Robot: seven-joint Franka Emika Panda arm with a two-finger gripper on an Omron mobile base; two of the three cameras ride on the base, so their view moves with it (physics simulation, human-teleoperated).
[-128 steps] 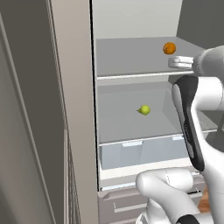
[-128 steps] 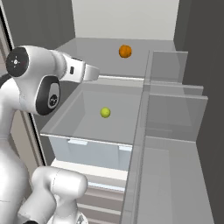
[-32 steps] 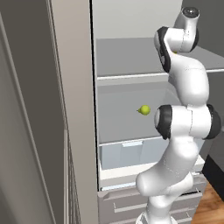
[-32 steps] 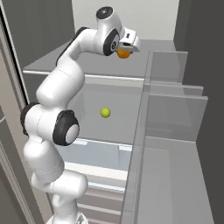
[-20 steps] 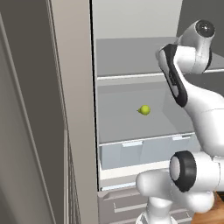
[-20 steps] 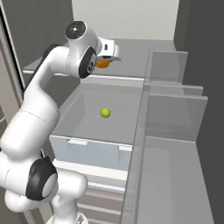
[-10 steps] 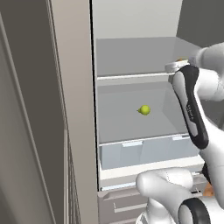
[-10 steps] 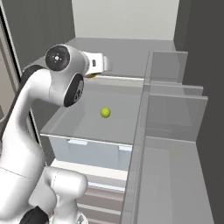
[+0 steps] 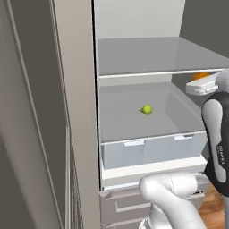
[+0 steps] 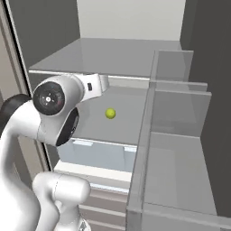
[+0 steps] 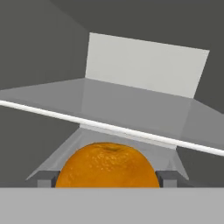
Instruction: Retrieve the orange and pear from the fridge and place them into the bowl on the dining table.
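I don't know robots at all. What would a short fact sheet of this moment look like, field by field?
place: open fridge with grey shelves
orange: close before the hand camera, between the finger tips; in the left base view it peeks out behind the white hand, level with the upper shelf's front edge
gripper: closed around the orange, holding it
pear: alone on the middle shelf, untouched
clear drawers: below the pear's shelf, shut

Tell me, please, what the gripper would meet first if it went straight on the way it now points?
Probably the front edge of the fridge's upper shelf, just beyond the orange held in the gripper; depth is uncertain.
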